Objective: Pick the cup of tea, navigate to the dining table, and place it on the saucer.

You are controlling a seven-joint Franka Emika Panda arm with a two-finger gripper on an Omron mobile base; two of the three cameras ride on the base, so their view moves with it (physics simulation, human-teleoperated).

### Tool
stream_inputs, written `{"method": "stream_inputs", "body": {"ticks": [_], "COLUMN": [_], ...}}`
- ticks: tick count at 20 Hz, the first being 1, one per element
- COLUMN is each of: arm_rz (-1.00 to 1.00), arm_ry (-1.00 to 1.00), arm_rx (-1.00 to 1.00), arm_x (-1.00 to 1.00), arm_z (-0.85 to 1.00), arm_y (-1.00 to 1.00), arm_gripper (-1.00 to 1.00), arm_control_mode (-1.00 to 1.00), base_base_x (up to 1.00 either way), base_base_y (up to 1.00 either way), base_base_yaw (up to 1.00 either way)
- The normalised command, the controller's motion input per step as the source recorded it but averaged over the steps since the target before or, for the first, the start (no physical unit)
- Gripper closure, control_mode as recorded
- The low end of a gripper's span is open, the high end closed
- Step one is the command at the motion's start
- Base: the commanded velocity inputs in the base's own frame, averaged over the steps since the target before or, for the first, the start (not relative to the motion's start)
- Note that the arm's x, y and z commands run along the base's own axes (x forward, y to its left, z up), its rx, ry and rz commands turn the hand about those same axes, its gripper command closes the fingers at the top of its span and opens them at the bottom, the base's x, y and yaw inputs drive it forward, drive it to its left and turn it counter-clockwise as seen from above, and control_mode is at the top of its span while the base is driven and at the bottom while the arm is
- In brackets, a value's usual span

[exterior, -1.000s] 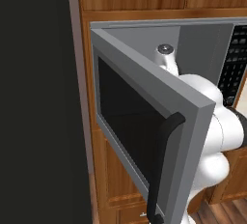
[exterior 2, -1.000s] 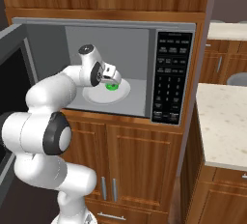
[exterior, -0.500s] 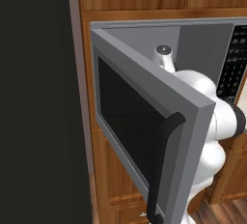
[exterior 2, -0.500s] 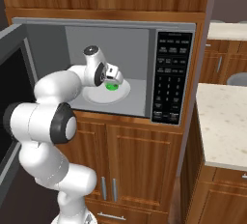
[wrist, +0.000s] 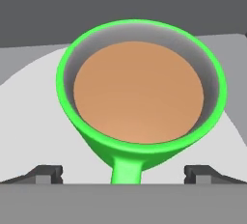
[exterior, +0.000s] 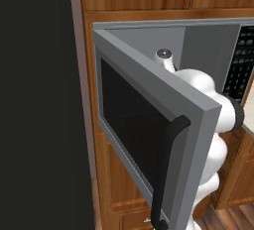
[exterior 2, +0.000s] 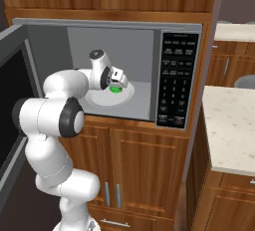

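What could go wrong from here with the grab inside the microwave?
1. The cup of tea is nearly full; closing the open tool off-centre could tip it and spill.
2. The handle points toward the camera, between the fingertips; they may pinch it rather than the body, for a weak hold.
3. The arm reaches deep into the microwave past its open door; pulling back carelessly could hit the frame or door.

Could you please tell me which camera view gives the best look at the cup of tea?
The hand view: the cup of tea shows close up, with rim, brown tea and handle. The right base view gives a green sliver behind the pincer; in the left base view the door blocks it.
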Motion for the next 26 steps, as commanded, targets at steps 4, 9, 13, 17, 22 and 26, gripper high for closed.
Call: {"method": "stream_inputs", "body": {"ticks": [4, 9, 13, 17, 22, 26], "arm_rz": [0.00, 0.00, 0.00, 0.00, 0.00, 0.00], "arm_ry": [0.00, 0.00, 0.00, 0.00, 0.00, 0.00], "arm_rx": [0.00, 0.00, 0.00, 0.00, 0.00, 0.00], "arm_x": [0.14, 0.00, 0.00, 0.00, 0.00, 0.00], "arm_z": [-0.07, 0.00, 0.00, 0.00, 0.00, 0.00], "arm_y": [0.00, 0.00, 0.00, 0.00, 0.00, -0.01], "arm_gripper": [-1.00, -1.00, 1.00, 1.00, 1.00, 1.00], "arm_control_mode": [-1.00, -1.00, -1.00, -1.00, -1.00, -1.00], "base_base_x": [0.00, 0.00, 0.00, 0.00, 0.00, 0.00], "base_base_y": [0.00, 0.00, 0.00, 0.00, 0.00, 0.00], "base_base_yaw": [0.00, 0.00, 0.00, 0.00, 0.00, 0.00]}}
